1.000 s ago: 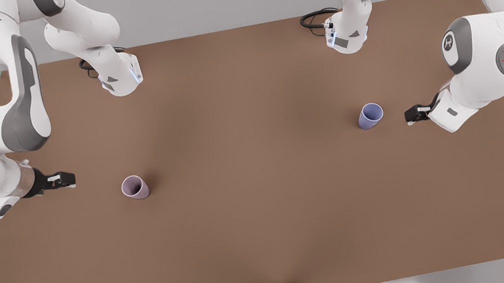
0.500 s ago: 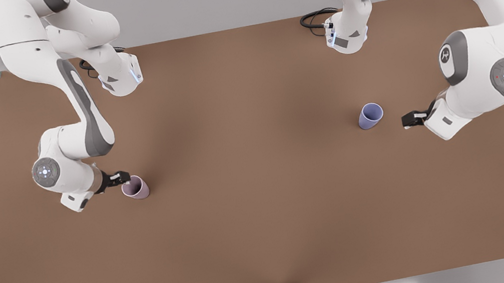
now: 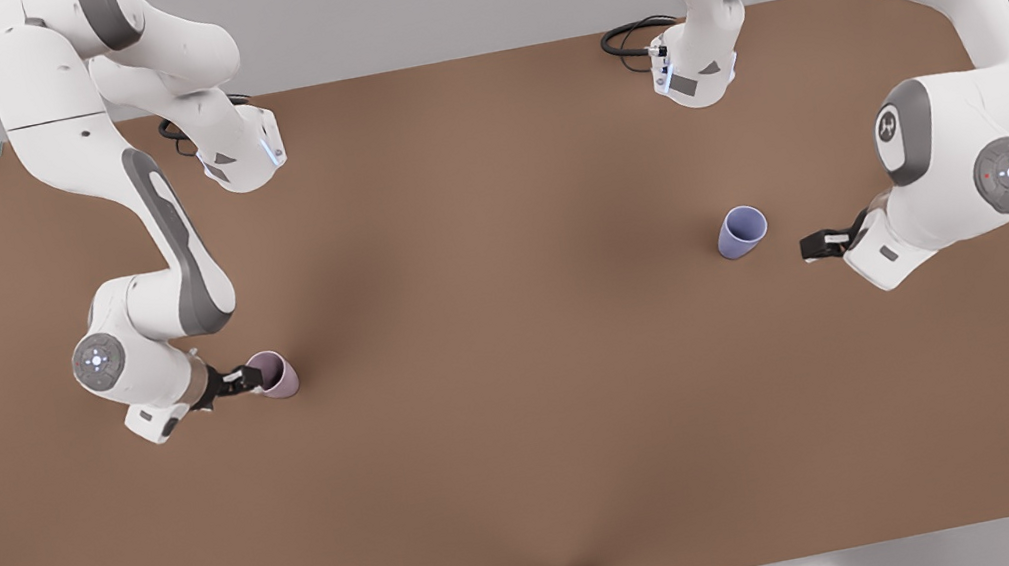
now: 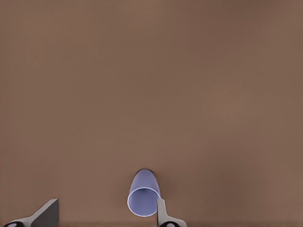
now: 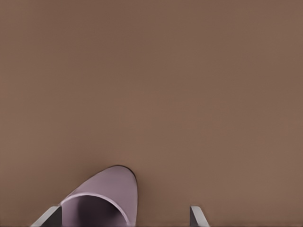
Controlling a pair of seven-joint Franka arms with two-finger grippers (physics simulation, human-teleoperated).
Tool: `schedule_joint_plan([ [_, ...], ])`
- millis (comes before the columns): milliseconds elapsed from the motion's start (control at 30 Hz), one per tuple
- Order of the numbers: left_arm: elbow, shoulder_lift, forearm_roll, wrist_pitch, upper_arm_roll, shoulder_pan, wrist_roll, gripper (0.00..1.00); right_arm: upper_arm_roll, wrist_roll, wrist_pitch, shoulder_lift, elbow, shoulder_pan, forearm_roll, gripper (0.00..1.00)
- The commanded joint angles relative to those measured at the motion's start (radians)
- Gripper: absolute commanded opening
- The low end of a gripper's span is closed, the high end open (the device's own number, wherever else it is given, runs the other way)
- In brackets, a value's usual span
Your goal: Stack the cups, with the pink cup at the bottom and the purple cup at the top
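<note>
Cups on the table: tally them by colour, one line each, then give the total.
Pink cup: 1, at the right gripper, on the front view's left
Purple cup: 1, apart from the left gripper, on the front view's right
Total: 2 cups, both standing separately on the brown table, not yet stacked

Pink cup (image 4: 144,200) between spread fingers (image 4: 162,213)

No readable text anywhere — cups, table, arms all unlettered.
</note>
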Motion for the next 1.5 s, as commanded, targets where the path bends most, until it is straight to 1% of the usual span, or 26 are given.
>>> schedule_joint_plan([
  [0, 0.000, 0.000, 0.001, -0.005, 0.000, 0.000, 0.005, 1.00, 0.000, -0.029, 0.011, -0.008, -0.021, -0.001, 0.002, 1.00],
  [133, 0.000, 0.001, 0.001, -0.010, 0.000, 0.000, 0.005, 1.00, 0.000, -0.031, 0.064, -0.051, -0.117, -0.001, 0.002, 1.00],
  [267, -0.004, 0.009, 0.001, -0.008, 0.000, 0.000, 0.005, 1.00, 0.000, -0.032, 0.068, -0.036, -0.124, -0.005, 0.002, 1.00],
  [433, -0.004, 0.009, 0.001, -0.007, 0.000, 0.002, 0.005, 1.00, 0.000, -0.052, 0.165, -0.010, -0.179, -0.005, 0.002, 1.00],
  [633, -0.004, -0.002, 0.001, 0.001, 0.006, 0.002, 0.005, 1.00, 0.000, -0.098, 0.197, 0.039, -0.179, -0.014, 0.003, 1.00],
  [667, -0.004, -0.011, 0.002, -0.002, 0.015, 0.003, 0.004, 1.00, 0.000, -0.098, 0.200, 0.039, -0.179, -0.012, 0.003, 0.87],
  [700, -0.004, -0.015, 0.001, -0.001, 0.017, 0.003, 0.004, 1.00, 0.000, -0.097, 0.218, 0.044, -0.179, -0.014, 0.003, 0.83],
  [733, -0.004, -0.014, 0.001, 0.001, 0.022, 0.002, 0.004, 1.00, 0.000, -0.092, 0.217, 0.050, -0.170, -0.012, 0.005, 0.68],
  [767, -0.004, -0.015, 0.001, 0.002, 0.023, 0.002, 0.004, 1.00, 0.000, -0.088, 0.211, 0.056, -0.163, -0.011, 0.005, 0.68],
  [800, -0.004, -0.015, 0.001, 0.008, 0.023, 0.002, 0.004, 1.00, 0.000, -0.086, 0.209, 0.062, -0.153, -0.012, 0.005, 0.63],
  [833, -0.004, -0.015, 0.001, 0.010, 0.022, 0.002, 0.005, 1.00, 0.000, -0.066, 0.208, 0.070, -0.147, -0.012, 0.012, 0.60],
  [900, -0.004, -0.015, 0.001, 0.010, 0.023, 0.002, 0.005, 1.00, 0.002, 0.023, 0.203, 0.067, -0.146, 0.000, 0.012, 0.60],
  [1033, -0.004, -0.017, 0.001, 0.010, 0.022, 0.002, 0.005, 1.00, 0.003, 0.046, 0.146, 0.059, -0.118, 0.003, 0.012, 0.59],
  [1067, -0.004, -0.017, 0.001, 0.008, 0.023, 0.002, 0.005, 1.00, 0.003, 0.044, 0.146, 0.059, -0.118, 0.003, 0.012, 0.55],
  [1100, -0.004, -0.017, 0.001, 0.008, 0.023, 0.002, 0.005, 1.00, 0.003, 0.044, 0.145, 0.058, -0.118, 0.003, 0.011, 0.48],
  [1133, -0.004, -0.017, 0.001, 0.008, 0.023, 0.002, 0.005, 1.00, 0.003, 0.044, 0.145, 0.059, -0.118, 0.003, 0.008, 0.43],
  [1200, -0.004, -0.019, 0.001, 0.008, 0.023, 0.002, 0.005, 1.00, 0.005, 0.046, 0.145, 0.062, -0.121, 0.003, 0.008, 0.43],
  [1233, -0.004, -0.019, 0.001, 0.007, 0.023, 0.002, 0.005, 1.00, 0.005, 0.044, 0.145, 0.061, -0.123, 0.005, 0.006, 0.35],
  [1300, -0.004, -0.019, 0.001, 0.007, 0.023, 0.002, 0.005, 1.00, 0.006, 0.044, 0.143, 0.061, -0.123, 0.005, 0.006, 0.22],
  [1467, -0.004, -0.019, 0.001, 0.007, 0.023, 0.002, 0.005, 1.00, 0.011, 0.040, 0.142, 0.027, -0.104, 0.011, 0.003, 0.21],
])
